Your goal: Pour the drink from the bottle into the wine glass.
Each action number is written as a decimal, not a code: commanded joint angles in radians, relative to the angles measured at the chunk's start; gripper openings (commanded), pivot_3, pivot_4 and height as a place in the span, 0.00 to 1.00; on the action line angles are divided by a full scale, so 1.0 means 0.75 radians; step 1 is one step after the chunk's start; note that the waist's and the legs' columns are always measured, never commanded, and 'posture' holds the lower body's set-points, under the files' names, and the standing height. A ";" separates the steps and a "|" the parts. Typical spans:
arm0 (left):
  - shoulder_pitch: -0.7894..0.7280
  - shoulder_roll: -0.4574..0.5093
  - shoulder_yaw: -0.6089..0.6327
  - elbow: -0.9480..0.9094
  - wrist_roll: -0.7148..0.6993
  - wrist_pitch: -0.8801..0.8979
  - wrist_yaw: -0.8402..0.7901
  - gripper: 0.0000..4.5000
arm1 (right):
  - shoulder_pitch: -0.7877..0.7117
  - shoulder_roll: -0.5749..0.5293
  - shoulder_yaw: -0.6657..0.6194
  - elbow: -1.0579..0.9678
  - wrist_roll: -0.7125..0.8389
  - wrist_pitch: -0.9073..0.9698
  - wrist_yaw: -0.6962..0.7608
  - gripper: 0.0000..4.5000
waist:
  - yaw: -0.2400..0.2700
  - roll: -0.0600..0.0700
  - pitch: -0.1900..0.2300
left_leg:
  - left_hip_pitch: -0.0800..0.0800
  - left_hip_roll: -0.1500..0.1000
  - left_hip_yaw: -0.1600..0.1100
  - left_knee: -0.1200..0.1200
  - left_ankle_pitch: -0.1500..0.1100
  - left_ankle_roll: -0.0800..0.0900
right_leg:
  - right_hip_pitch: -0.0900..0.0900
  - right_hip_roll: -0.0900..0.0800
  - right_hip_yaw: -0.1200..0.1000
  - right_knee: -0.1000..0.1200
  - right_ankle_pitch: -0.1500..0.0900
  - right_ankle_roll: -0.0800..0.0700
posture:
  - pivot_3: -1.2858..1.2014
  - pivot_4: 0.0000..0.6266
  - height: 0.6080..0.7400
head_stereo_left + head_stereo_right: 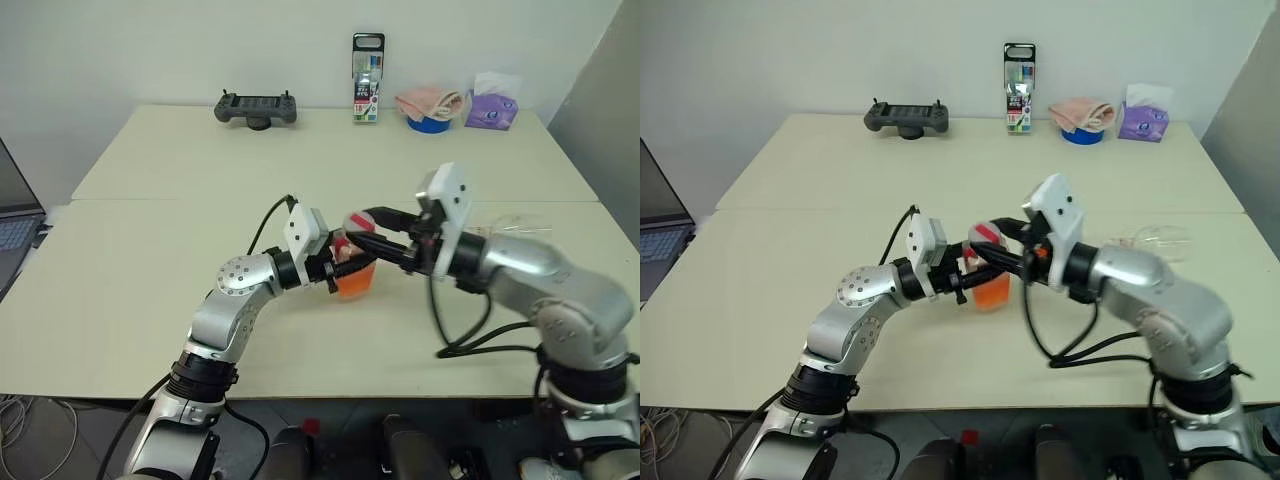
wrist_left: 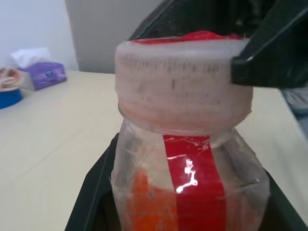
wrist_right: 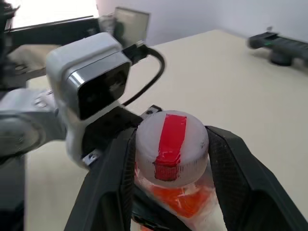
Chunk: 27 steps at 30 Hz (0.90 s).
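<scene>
My left gripper [image 1: 337, 266] is shut on the body of the small clear bottle [image 1: 352, 272], holding it upright just above the table's middle. Orange-red drink [image 2: 144, 202] fills the bottle's lower part, and a red strip runs up its side. Its whitish cap [image 3: 171, 144] has red tape across the top. My right gripper [image 1: 362, 238] comes in from the right, its black fingers [image 3: 226, 163] pressed against both sides of that cap. The clear wine glass [image 1: 1157, 238] shows faintly on the table behind my right forearm.
Along the table's [image 1: 150, 300] far edge are a black game controller [image 1: 256, 107], an upright pen box [image 1: 367, 65], a blue bowl with a cloth [image 1: 430, 110] and a purple tissue box [image 1: 491, 108]. A laptop [image 1: 15, 225] sits off the left side.
</scene>
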 commanded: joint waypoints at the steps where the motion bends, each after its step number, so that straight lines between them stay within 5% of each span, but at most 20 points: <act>1: -0.030 0.025 0.037 -0.050 -0.035 0.009 -0.027 0.40 | -0.065 -0.114 0.048 0.000 0.236 -0.039 0.543 0.41 | 0.003 0.000 0.000 | -0.001 0.000 0.000 0.000 0.000 0.000 | 0.000 0.000 0.000 -0.001 0.000 0.000 | 0.52 0.24 1.00; 6: -0.041 0.030 0.021 -0.083 -0.055 0.026 -0.049 0.40 | -0.175 -0.164 0.131 0.186 0.146 -0.166 0.859 0.41 | -0.008 0.000 0.000 | 0.003 0.002 0.002 0.000 -0.001 0.001 | 0.000 0.001 0.002 0.001 0.000 0.000 | 0.52 0.24 1.00; 13: -0.053 0.034 0.015 -0.117 -0.066 0.096 -0.050 0.40 | -0.308 -0.191 0.133 0.394 0.055 -0.221 0.968 0.41 | -0.003 0.000 0.000 | 0.001 0.002 0.001 0.005 0.000 0.002 | 0.001 0.002 0.001 0.003 0.000 0.000 | 0.52 0.24 1.00; 15: -0.049 0.033 0.015 -0.119 -0.064 0.099 -0.049 0.39 | -0.315 -0.195 0.123 0.409 0.028 -0.243 0.963 0.57 | -0.001 0.000 0.000 | -0.002 0.002 0.000 0.010 0.000 0.002 | 0.000 0.002 0.000 0.003 0.001 0.000 | 0.52 0.24 1.00; 19: -0.039 0.024 0.011 -0.112 -0.059 0.093 -0.043 0.39 | -0.299 -0.205 0.126 0.393 -0.149 -0.398 0.863 0.86 | 0.000 0.000 0.000 | -0.003 0.000 0.001 0.014 0.000 0.003 | 0.001 0.001 0.002 0.002 0.003 0.004 | 0.52 0.24 1.00; 24: -0.039 0.005 0.005 -0.111 -0.068 0.102 -0.029 0.39 | -0.232 -0.207 0.042 0.280 -0.135 -0.361 0.713 0.86 | 0.000 0.000 0.000 | -0.003 0.000 0.000 0.015 0.000 0.002 | 0.001 0.001 0.002 0.003 0.004 0.006 | 0.52 0.24 1.00; 27: -0.058 -0.008 0.009 -0.081 -0.059 0.082 -0.028 0.39 | -0.175 -0.157 -0.018 0.147 -0.188 -0.339 0.450 0.86 | 0.002 0.000 0.000 | -0.004 0.000 0.000 0.015 0.000 0.002 | 0.001 0.001 0.002 0.002 0.005 0.004 | 0.52 0.24 1.00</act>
